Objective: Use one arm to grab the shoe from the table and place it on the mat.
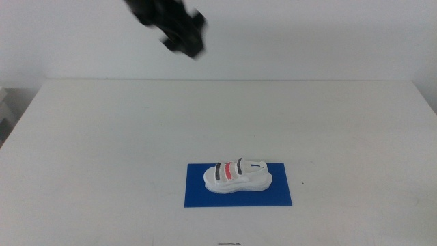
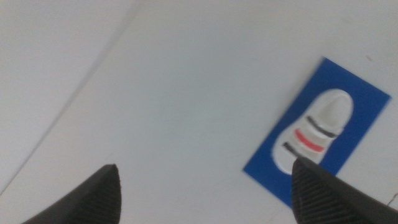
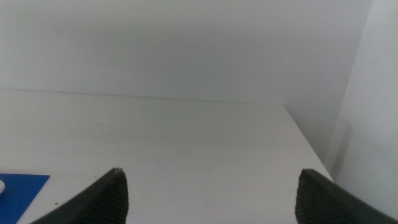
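Observation:
The white shoe point(image 1: 237, 176) with black, red and black straps lies on its sole on the dark blue mat point(image 1: 280, 195), near the front of the table point(image 1: 102, 137). My left gripper point(image 1: 181, 31) hangs high over the table's far side, blurred, well away from the shoe. In the left wrist view the left gripper point(image 2: 205, 165) is open and empty, with the shoe point(image 2: 317, 127) and the mat point(image 2: 364, 112) far below. My right gripper point(image 3: 211, 170) is open and empty and is out of the middle view. A corner of the mat point(image 3: 22, 186) shows in the right wrist view.
The white table's far edge meets a plain white wall. Its right edge point(image 3: 311, 146) shows in the right wrist view. Bare tabletop lies all around the mat.

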